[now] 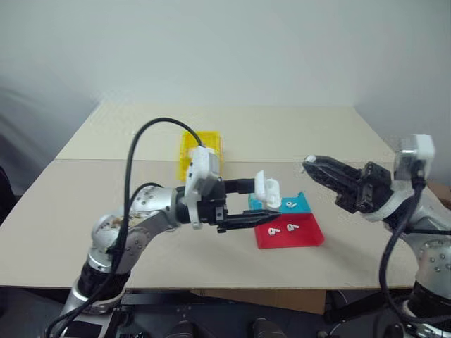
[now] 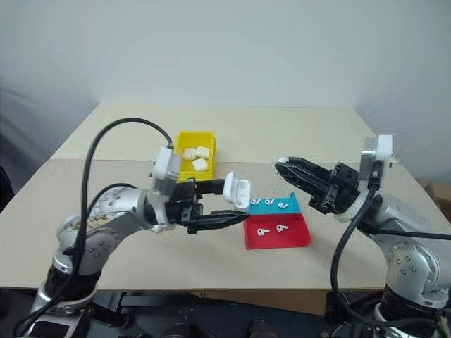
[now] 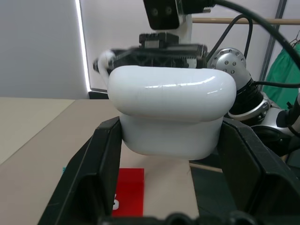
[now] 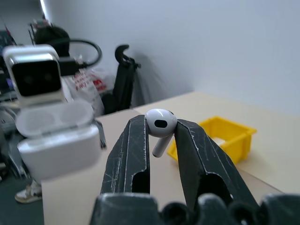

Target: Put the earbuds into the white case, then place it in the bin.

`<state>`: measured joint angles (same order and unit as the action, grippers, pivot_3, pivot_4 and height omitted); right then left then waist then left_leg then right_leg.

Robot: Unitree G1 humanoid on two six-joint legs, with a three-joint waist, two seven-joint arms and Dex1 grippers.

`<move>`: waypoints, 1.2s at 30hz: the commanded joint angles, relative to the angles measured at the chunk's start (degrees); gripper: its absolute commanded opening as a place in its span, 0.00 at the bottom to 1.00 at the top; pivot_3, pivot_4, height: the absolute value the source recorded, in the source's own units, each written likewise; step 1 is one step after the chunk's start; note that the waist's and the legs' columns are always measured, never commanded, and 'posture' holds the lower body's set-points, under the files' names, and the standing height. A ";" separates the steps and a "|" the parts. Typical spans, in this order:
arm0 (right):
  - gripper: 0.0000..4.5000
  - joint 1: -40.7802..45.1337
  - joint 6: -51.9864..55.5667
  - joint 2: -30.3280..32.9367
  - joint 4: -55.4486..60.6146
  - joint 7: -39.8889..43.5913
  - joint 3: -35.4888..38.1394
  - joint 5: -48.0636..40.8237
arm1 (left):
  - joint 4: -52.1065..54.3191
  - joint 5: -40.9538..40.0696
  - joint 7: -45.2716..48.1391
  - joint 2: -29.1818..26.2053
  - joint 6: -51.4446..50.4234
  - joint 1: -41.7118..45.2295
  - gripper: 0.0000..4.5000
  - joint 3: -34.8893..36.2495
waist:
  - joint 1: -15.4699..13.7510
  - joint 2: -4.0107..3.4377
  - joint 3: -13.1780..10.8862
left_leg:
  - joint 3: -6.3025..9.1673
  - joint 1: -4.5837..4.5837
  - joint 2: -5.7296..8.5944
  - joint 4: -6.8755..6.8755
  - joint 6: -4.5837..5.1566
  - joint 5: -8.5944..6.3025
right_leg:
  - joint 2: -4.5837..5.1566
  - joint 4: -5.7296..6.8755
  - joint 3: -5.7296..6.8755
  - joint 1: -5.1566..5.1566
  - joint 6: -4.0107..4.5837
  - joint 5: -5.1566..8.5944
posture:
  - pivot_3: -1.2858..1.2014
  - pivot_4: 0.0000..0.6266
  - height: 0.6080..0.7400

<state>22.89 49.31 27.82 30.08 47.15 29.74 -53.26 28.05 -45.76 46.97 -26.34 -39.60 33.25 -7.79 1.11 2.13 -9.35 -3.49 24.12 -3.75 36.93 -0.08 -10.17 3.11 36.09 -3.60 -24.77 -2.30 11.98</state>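
The right gripper [image 4: 161, 140] is nearly closed, pinching one earbud [image 4: 160, 125] by its head, the stem hanging free below. It is tiny, light and glossy, so I judge it could slip or twist; a grip on the head suits it. The left gripper [image 1: 264, 205], clamped tight, holds the white case [image 1: 268, 189] by its rigid lower body, lid flipped open, above the blue-and-red tray [image 2: 299, 236] with more earbuds. The bin [image 2: 184, 141] sits behind, cases inside.
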 commanded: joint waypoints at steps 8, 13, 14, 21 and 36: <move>0.14 -1.67 -1.63 3.90 5.88 -7.36 -3.27 -10.67 | -0.14 1.34 -0.11 2.92 1.14 2.40 0.61 -0.36 | -0.13 -0.01 0.00 | 0.00 0.04 0.01 0.00 0.00 0.00 | 0.02 -0.05 -0.01 0.00 0.06 0.04 | 0.52 0.24 1.00; 0.14 -2.60 -2.97 6.17 6.26 -7.51 -4.51 -12.10 | -0.35 1.43 0.38 2.66 1.07 2.58 0.61 0.09 | -0.09 -0.01 0.00 | 0.00 0.02 0.00 0.00 0.00 0.00 | 0.01 -0.04 -0.02 0.01 0.20 0.12 | 0.52 0.24 1.00; 0.14 -2.76 -3.26 6.66 6.35 -7.44 -4.72 -12.23 | -0.36 1.41 0.35 2.67 0.99 2.72 0.61 0.16 | -0.08 -0.01 0.00 | 0.00 0.02 0.01 0.00 0.00 0.00 | 0.01 -0.04 -0.02 0.01 0.20 0.13 | 0.52 0.24 1.00; 0.14 -4.30 -5.49 8.30 7.18 -7.37 -5.42 -13.22 | -0.21 1.34 0.22 2.60 0.61 3.29 0.61 0.03 | -0.14 0.00 0.00 | 0.00 0.04 0.01 0.00 0.00 0.00 | 0.01 -0.08 -0.02 0.00 0.19 0.13 | 0.52 0.24 1.00; 0.14 -4.11 -8.24 10.23 6.99 -7.69 -8.61 -12.03 | -0.17 1.37 1.17 2.28 0.60 3.17 0.61 -0.08 | -0.13 0.00 0.00 | 0.00 0.04 0.01 0.00 0.00 0.00 | 0.02 -0.09 -0.02 0.00 0.19 0.13 | 0.52 0.24 1.00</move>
<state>18.16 42.65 37.29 35.60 39.39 21.14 -65.54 26.56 -44.12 47.95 -24.13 -39.75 35.58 -8.48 0.98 2.13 -9.34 -3.49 24.16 -3.75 36.92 -0.08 -10.17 3.13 35.99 -3.62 -24.77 -2.11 12.11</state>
